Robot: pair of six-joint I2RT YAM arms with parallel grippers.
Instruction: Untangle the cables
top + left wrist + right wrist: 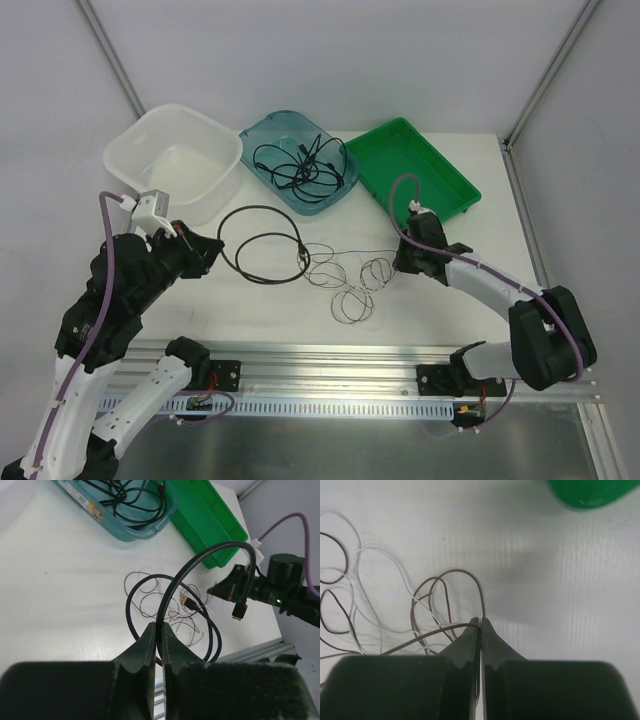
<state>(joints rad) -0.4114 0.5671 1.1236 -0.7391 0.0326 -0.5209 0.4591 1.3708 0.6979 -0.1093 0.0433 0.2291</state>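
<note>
A thick black USB cable point(262, 245) hangs in loops above the white table, left of centre. My left gripper point(212, 250) is shut on it at its left edge. In the left wrist view the pinched cable point(200, 560) arches up from the gripper point(161, 630) and ends in a hanging plug point(239, 611). Thin dark brown wire coils point(350, 285) lie tangled at the centre. My right gripper point(400, 262) is shut on one strand of the thin brown wire point(420, 637), pinched at the tips of the gripper point(481, 622). More black cables point(298, 162) lie in the teal tray.
A white tub point(135, 150) stands at the back left, a teal tray point(345, 185) at the back centre and a green tray point(440, 185) at the back right. A thin white strand point(375, 560) runs among the brown loops. An aluminium rail point(330, 360) runs along the near edge.
</note>
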